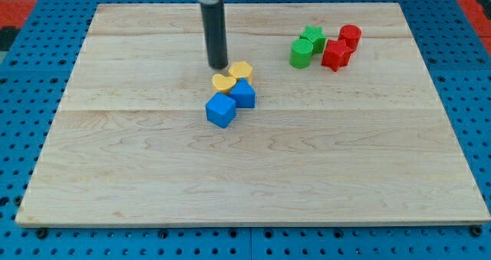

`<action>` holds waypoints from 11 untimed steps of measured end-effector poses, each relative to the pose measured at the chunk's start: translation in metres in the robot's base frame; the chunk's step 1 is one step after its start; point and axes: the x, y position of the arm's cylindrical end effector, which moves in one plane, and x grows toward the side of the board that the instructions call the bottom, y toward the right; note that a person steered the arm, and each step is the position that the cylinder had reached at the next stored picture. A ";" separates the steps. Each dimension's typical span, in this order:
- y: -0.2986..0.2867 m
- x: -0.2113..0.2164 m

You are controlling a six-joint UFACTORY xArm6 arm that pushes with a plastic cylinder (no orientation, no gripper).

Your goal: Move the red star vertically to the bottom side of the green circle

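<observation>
The red star [335, 54] lies near the view's top right, just off the right side of the green circle [301, 54]. A green star [312, 36] sits just above the green circle, and a red cylinder [350, 36] sits above the red star. My tip [219, 65] stands well to the left of this group, just above and left of the yellow blocks. It touches neither the red star nor the green circle.
A yellow heart [223, 82] and a second yellow block [242, 70] sit by the tip. Two blue blocks [242, 93] [221, 110] lie just below them. The wooden board [253, 183] is ringed by blue pegboard.
</observation>
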 end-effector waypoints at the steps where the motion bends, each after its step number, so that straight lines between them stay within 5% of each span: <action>1: 0.086 -0.035; 4: 0.198 -0.068; 5: 0.208 -0.040; 8: 0.170 0.075; 9: 0.136 0.087; 10: 0.137 0.055; 11: 0.118 0.118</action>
